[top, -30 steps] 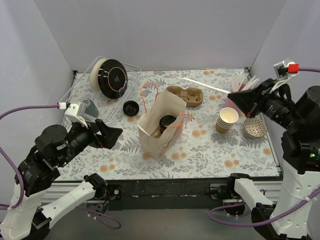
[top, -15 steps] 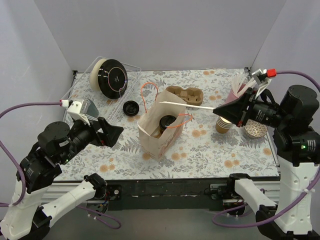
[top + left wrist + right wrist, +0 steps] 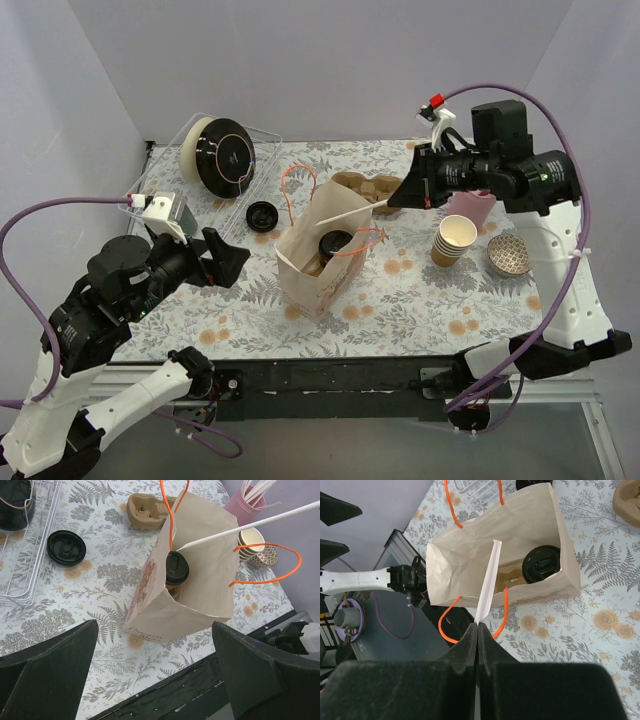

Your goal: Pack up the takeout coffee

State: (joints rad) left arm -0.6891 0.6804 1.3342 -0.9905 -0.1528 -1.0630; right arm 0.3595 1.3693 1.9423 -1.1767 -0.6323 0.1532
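The flowered table [image 3: 400, 310] carries everything. At its far left corner sits a wire rack [image 3: 160, 180] with a round cream-and-black container [image 3: 220, 155] tipped on its edge inside. Near the middle stands the paper bag [image 3: 320, 250], upright, its mouth open and its orange handles sticking up. Behind the bag lies a brown pulp cup carrier [image 3: 372, 190]. Off to the right are a pink cup [image 3: 470, 208] of straws, a stack of paper cups [image 3: 453, 240] just in front of it, and a small patterned bowl [image 3: 510, 255] beside the stack. The coffee [image 3: 335, 243] is inside the bag, standing upright in another pulp carrier, and from above only its black lid shows. A loose black lid [image 3: 262, 215] lies on the table between the rack and the bag. My left gripper [image 3: 235, 265] hangs above the near left part of the table, facing the bag, with its fingers spread wide and touching nothing. My right gripper [image 3: 400, 195] is over the carrier, its fingers pinched tight on one end of a white straw [image 3: 355, 212]. The straw's free end reaches out over the bag's open mouth, above the coffee's lid.
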